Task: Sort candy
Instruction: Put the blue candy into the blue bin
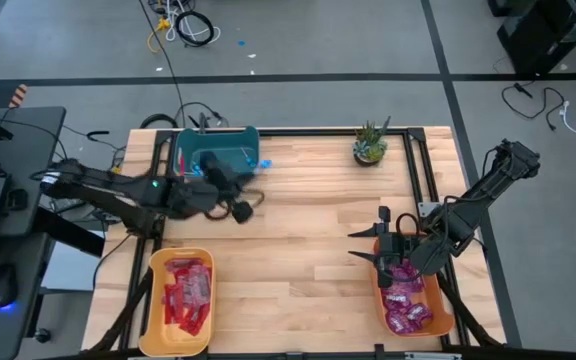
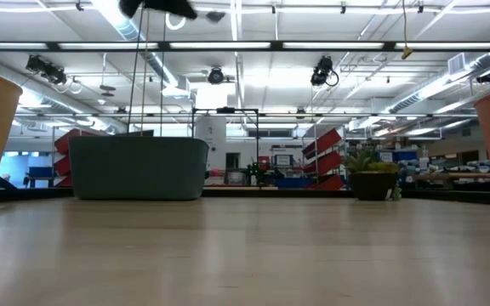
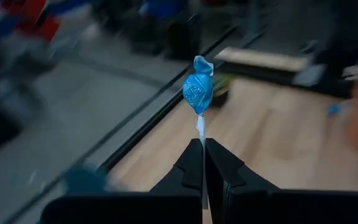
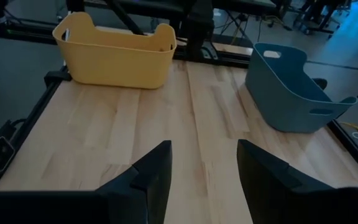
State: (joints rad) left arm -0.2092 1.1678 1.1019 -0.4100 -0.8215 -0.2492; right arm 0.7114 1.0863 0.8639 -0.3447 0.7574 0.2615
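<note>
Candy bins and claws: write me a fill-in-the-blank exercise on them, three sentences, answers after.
1. The left claw is shut on the white stick of a ____ lollipop.
2. The purple packets lie in the ____ bin.
3. The right claw, above the wooden table, stands ____ and holds nothing.

Answers: blue; orange; open

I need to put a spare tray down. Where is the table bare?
The wood between the yellow bin, teal bin, orange bin and plant lies bare. It is crowded at the teal bin, where the left gripper holds a blue lollipop.
</note>
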